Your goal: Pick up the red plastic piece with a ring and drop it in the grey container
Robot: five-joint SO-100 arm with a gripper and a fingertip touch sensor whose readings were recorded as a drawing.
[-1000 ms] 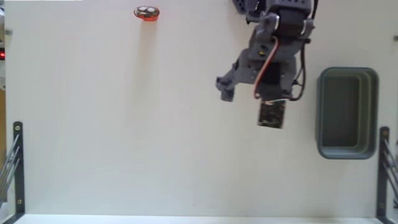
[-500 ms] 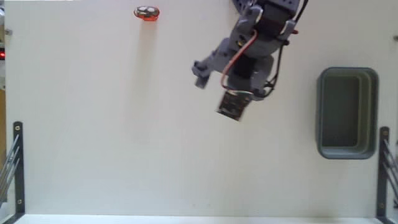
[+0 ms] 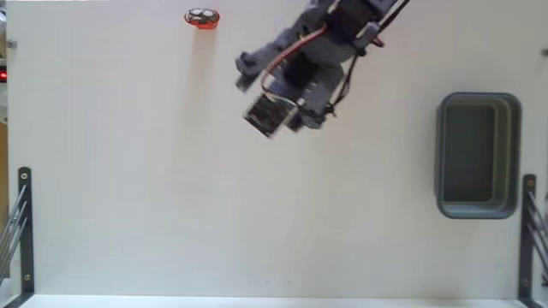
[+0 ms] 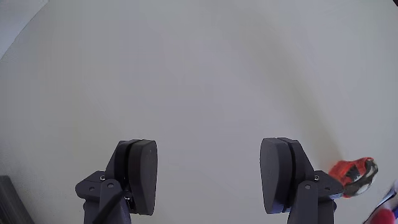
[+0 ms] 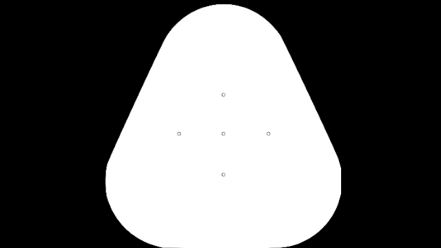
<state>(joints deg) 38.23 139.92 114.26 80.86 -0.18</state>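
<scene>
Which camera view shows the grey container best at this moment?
The fixed view shows it best: the whole grey container is visible from above at the right side of the table, with its thick rim and darker inside. The wrist view does not show it at all; it looks past the open hand at bare table.

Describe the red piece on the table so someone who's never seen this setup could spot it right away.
In the fixed view, start at the grey container on the white table's right side, then go past the gripper to the top edge, left of center. The red plastic piece with a ring lies there alone, small and red-orange with a pale ring.
</scene>
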